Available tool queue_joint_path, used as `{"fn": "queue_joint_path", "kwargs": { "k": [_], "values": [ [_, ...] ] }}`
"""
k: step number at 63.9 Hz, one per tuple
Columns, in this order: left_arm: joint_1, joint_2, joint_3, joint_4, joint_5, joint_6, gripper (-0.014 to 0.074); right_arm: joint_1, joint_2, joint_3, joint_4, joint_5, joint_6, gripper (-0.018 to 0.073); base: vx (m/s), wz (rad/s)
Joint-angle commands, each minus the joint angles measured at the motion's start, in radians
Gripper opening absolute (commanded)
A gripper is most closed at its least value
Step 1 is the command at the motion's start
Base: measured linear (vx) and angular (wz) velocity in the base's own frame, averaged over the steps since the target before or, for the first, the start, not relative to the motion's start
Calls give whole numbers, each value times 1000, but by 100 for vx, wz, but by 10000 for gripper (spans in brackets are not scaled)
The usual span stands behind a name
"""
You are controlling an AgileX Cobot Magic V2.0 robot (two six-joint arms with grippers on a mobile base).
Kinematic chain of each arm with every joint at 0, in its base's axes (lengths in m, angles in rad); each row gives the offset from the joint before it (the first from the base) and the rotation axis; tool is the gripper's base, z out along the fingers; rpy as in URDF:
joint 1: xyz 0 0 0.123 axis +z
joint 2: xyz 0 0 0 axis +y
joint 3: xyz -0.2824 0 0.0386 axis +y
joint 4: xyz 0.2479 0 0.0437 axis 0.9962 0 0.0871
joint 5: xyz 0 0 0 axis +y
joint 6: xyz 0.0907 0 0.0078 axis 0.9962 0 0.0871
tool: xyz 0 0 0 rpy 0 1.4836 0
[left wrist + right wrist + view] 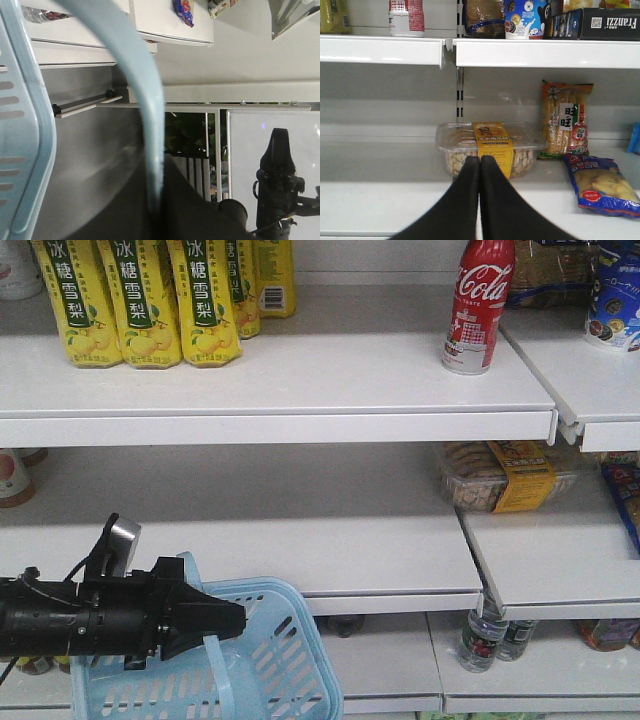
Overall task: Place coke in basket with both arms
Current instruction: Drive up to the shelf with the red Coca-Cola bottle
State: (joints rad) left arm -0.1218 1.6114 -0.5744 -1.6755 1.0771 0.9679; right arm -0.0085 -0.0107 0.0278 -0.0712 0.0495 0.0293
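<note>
L gripper clamped on the handle of the basket, low left. It holds the basket mouth-up so you've got a drop target. The coke can stands upright on the top shelf, right end, near the front edge, untouched and well apart from the basket. R gripper: fingers together, empty, facing the biscuit box on the mid shelf, can above + left of it. Judgement: you'll need R raised and opened before any grasp.
</note>
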Motion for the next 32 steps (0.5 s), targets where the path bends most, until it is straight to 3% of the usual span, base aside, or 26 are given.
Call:
{"fn": "queue_joint_path", "kwargs": {
  "k": [1, 32],
  "values": [
    [-7, -34, -24, -56, 79, 2, -6, 1, 6, 8, -5, -77, -5, -10, 3, 2],
    [-7, -34, -24, -56, 79, 2, -6, 1, 6, 8, -5, -78, -5, -10, 3, 1]
  ]
}}
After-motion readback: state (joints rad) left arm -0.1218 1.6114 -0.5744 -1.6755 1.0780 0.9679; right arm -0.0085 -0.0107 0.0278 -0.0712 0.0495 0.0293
